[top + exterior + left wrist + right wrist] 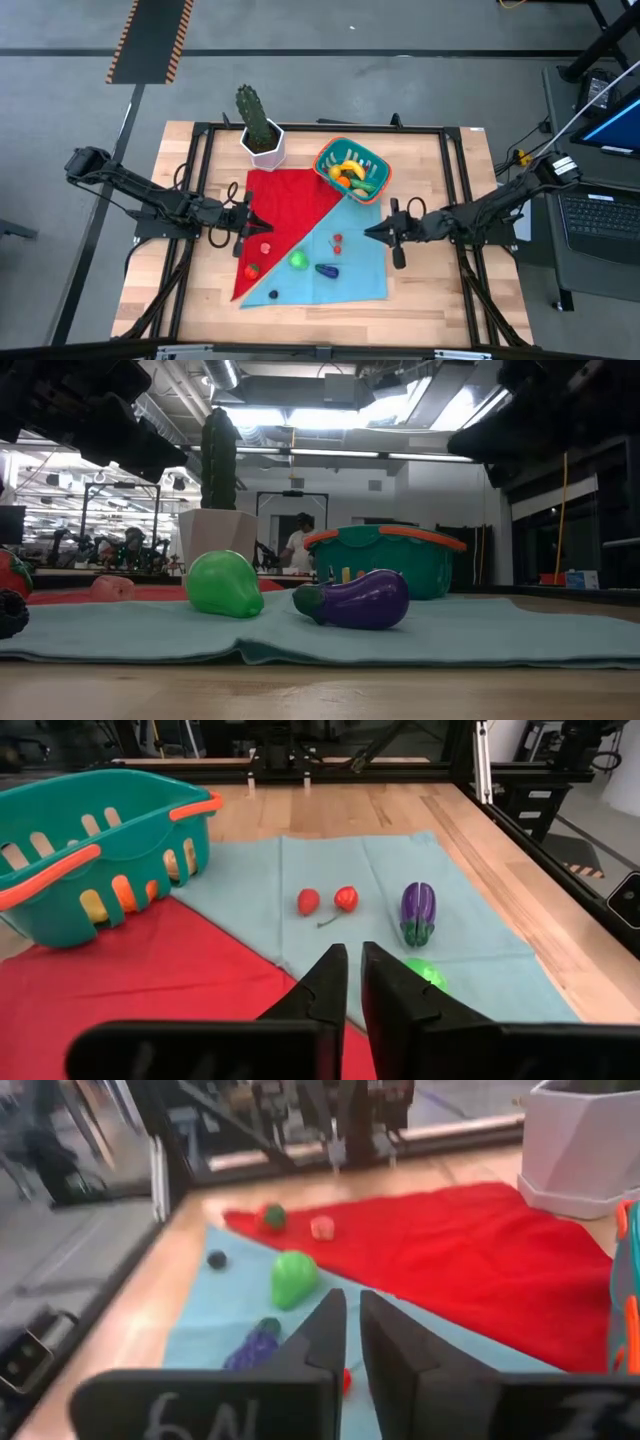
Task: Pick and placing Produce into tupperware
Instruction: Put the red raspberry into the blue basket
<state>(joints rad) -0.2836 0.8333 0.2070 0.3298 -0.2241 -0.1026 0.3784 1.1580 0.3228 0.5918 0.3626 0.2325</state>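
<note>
Wooden table (pixel 430 300) with red and teal cloths at frame centre. Tub (pixel 352 170), upper centre, holds some produce; pear (pixel 298 260) and eggplant (pixel 327 269) lie lower centre. Both grippers, left (pixel 243 222) and right (pixel 392 232), are closed and empty. Open fully before descending on the pear.

- The tub (pixel 95 855) is cut off by the left wrist view's edge; only slivers of yellow and orange show through its slots.
- Just ahead of the left tool (pixel 350 982), the green fruit (pixel 428 972) is partly hidden behind a finger.
- Beyond the right tool (pixel 348 1330), the eggplant (pixel 255 1348) is blurred and partly covered, and the red piece (pixel 346 1378) between the fingers barely shows.
- In the low view, a red piece (pixel 12 575) is cut by the edge.
</note>
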